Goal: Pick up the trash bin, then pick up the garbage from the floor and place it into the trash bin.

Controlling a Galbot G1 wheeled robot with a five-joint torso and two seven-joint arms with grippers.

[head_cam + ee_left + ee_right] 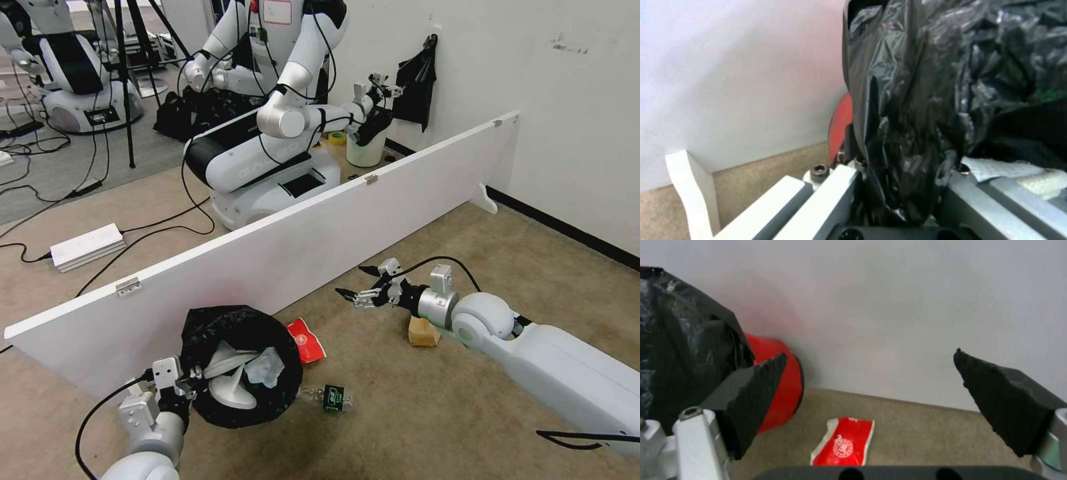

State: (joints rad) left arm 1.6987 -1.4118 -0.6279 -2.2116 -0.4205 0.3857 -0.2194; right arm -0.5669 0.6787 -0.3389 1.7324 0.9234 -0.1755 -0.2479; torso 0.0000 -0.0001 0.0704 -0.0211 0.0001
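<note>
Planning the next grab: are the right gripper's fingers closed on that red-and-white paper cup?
No. The right gripper is open and holds nothing, and the flattened paper cup lies on the carpet beyond it.

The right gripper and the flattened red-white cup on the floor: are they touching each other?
Apart. In the right wrist view the open right gripper hangs above the cup, with bare carpet showing between its fingers and the cup.

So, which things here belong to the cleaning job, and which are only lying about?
Part of the job:
- trash bin, held by the left gripper
- red-white paper cup on the floor
- green-labelled bottle
- tan paper bag
- right gripper, open above the floor

Just lying about:
- white board
- other robot
- white bin
- white power box
</note>
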